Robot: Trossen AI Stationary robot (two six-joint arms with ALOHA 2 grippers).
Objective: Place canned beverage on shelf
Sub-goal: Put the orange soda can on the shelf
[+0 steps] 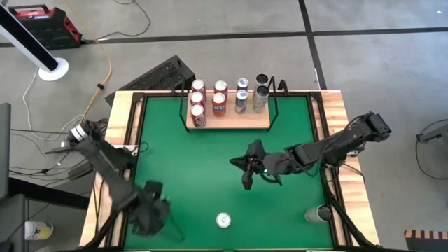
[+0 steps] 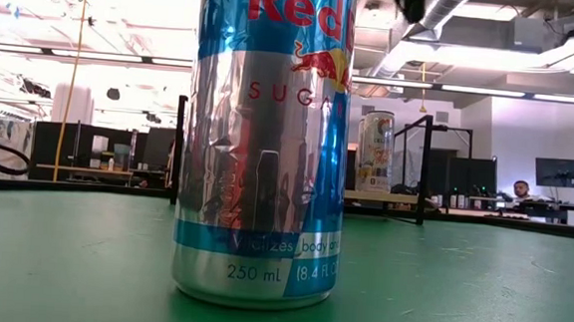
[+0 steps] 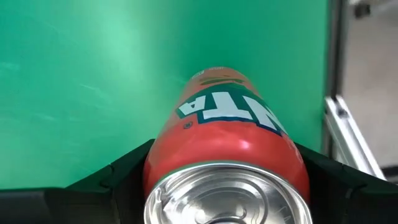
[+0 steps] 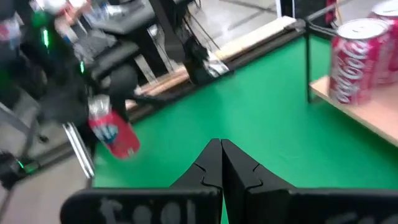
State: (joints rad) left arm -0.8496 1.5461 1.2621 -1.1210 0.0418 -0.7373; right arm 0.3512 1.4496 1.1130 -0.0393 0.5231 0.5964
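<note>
Low view: green table [image 2: 479, 293] bears a can [image 2: 264, 140] before a bright workshop.

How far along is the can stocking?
Done: eight cans stand on the shelf. In hand: the left gripper grips an orange can near the table's front-left. The right gripper is shut and empty mid-table. Left: the Red Bull can and a silver can at the front.

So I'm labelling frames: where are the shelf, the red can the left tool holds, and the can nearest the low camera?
shelf [image 1: 231, 124], high view, bare front edge.
red can [image 3: 230, 143], left wrist view, side wall.
Red Bull can [image 2: 263, 140], low view, silver band.
</note>
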